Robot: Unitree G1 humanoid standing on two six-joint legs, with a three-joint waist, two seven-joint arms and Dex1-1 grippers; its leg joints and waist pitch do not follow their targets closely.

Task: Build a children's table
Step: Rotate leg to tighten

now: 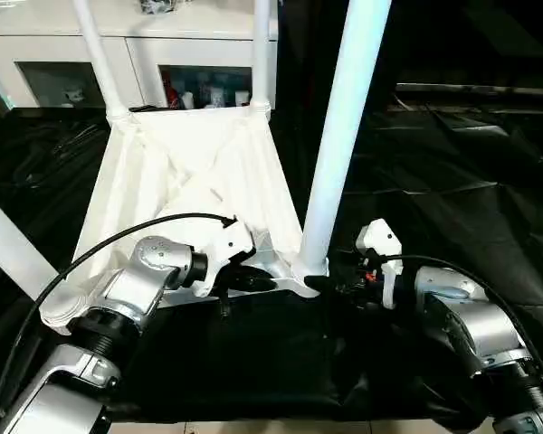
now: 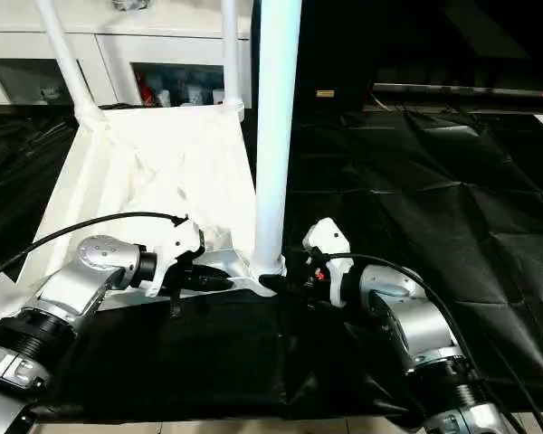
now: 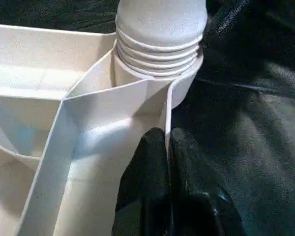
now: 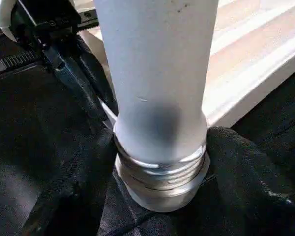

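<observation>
The white tabletop [image 1: 190, 172] lies upside down on black cloth, ribs facing up, with a white leg standing in each corner socket. My left gripper [image 3: 167, 162] is shut on the thin rim wall right beside the near right corner socket [image 3: 187, 83]. The near right leg [image 1: 344, 136] stands upright there, several threads [image 4: 160, 172] showing above the socket. My right gripper [image 1: 319, 285] reaches in from the right at that leg's base. Its black fingers [image 4: 246, 172] lie against both sides of the leg.
A white cabinet [image 1: 63, 63] with glass doors stands behind the tabletop. Crinkled black cloth [image 1: 434, 181] covers the floor to the right. The far legs [image 1: 100, 54] and the near left leg [image 1: 9, 244] rise around my left arm.
</observation>
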